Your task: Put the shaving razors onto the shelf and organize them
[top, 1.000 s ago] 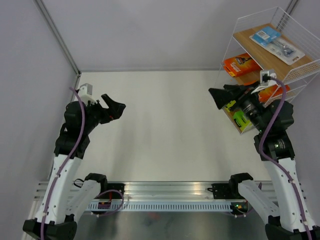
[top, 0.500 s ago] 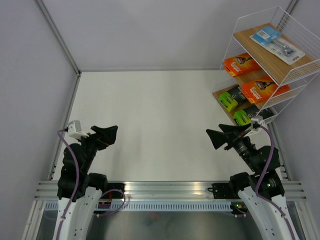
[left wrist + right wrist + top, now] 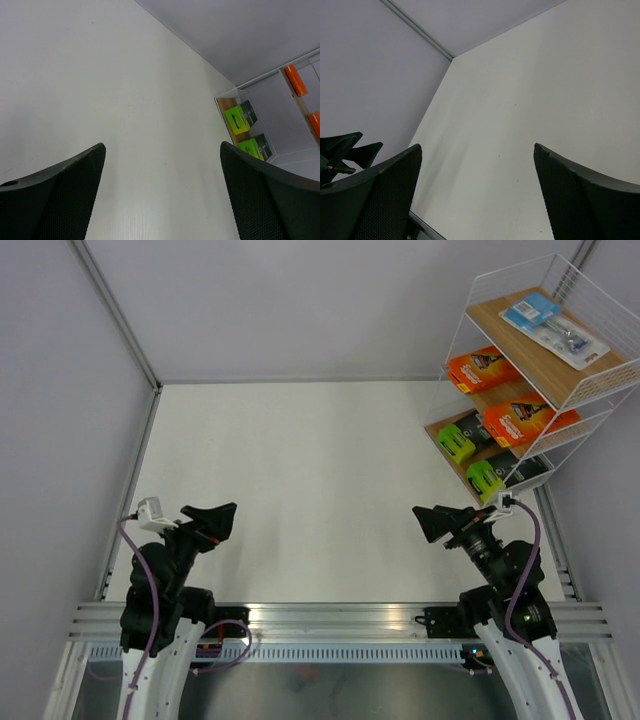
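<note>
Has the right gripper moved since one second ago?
Yes. The right gripper has pulled back from the white wire shelf with wooden boards, toward the silver metal rail at the near table edge.

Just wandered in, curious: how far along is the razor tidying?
Looks finished. All five packs sit on the shelf: white-and-blue pack on top, two orange packs and two black-and-lime packs lower. Nothing is in hand: left claw and right claw are open, empty. No pack shows on the table.

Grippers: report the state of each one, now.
Black left gripper: open, jaws wide apart, holding nothing.
Black right gripper: open, jaws wide apart, holding nothing.
</note>
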`<state>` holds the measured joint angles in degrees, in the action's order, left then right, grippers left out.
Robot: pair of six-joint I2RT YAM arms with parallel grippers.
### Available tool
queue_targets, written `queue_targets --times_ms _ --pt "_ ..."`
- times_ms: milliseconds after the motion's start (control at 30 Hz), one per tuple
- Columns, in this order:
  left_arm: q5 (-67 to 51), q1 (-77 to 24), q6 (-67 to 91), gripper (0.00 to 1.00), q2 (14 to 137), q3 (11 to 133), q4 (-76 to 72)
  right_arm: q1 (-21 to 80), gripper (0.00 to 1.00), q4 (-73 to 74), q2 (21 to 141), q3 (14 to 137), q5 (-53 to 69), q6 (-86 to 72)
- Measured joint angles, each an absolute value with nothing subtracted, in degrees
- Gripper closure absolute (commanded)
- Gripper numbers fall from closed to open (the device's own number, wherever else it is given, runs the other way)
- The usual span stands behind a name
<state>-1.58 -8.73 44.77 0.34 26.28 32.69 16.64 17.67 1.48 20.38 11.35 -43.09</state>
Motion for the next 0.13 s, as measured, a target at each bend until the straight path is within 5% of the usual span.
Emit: queue_targets --times_ms 133 --pt "-1.3 -8.7 45.0 0.0 0.3 26.0 33.1 16.6 0.02 18.1 1.4 20.4 10.1 -43.1"
